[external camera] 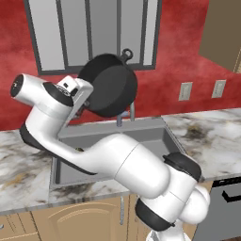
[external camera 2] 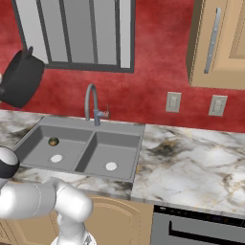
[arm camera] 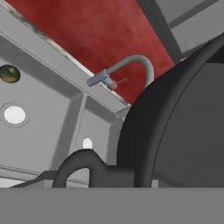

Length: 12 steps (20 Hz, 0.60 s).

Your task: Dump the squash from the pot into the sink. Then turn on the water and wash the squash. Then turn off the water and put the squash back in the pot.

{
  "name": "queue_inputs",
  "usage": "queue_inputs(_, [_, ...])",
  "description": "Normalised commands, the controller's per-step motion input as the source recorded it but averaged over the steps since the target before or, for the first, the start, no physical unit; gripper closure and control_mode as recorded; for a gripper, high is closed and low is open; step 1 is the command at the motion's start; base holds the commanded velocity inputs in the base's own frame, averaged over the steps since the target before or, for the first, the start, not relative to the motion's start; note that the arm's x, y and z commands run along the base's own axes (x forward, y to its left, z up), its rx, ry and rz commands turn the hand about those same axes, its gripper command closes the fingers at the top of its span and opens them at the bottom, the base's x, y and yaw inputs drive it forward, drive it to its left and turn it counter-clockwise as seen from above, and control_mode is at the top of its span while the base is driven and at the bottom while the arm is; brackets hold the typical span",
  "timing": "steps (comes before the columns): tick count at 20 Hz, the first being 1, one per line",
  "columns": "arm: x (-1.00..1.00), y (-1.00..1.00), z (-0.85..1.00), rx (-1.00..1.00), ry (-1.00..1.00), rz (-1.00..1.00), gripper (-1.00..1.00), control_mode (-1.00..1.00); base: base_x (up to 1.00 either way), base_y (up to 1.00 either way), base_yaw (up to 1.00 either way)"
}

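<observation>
The arm [external camera: 127,164] has glossy white rounded shells, black bands at its joints, and a black end cap.

The pot [external camera 2: 19,79] is cut off by the right base view's left edge.

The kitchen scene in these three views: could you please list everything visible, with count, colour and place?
Squash: one, dark green and orange-brown, in the sink's left basin near the back wall.
Pot: one, black, held tipped in the air above the sink.
Sink: one, grey, two basins, set in the counter.
Drains: two, white, one per basin.
Faucet: one, grey gooseneck, behind the sink.
Counter: one, marbled white, along the red wall.
Window: one, grey-framed, above the sink.
Wall outlets: two, pale, right of the faucet.
Upper cabinet: one, tan, top right.
Oven: one, grey and black, below the counter at right.
Gripper: one, white arm, at the pot's rim.
</observation>
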Motion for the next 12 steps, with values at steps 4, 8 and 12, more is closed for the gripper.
queue_inputs(4, [0.0,-1.0,0.0,-0.04,0.0,-0.2,1.0,-1.0,0.0,0.0,0.0])
queue_inputs(8, [0.0,-1.0,-0.03,0.0,0.0,-0.2,1.0,-1.0,0.0,0.0,0.0])
queue_inputs(12, [0.0,-1.0,-0.06,0.01,-0.02,-0.16,1.0,-1.0,0.0,0.0,0.0])
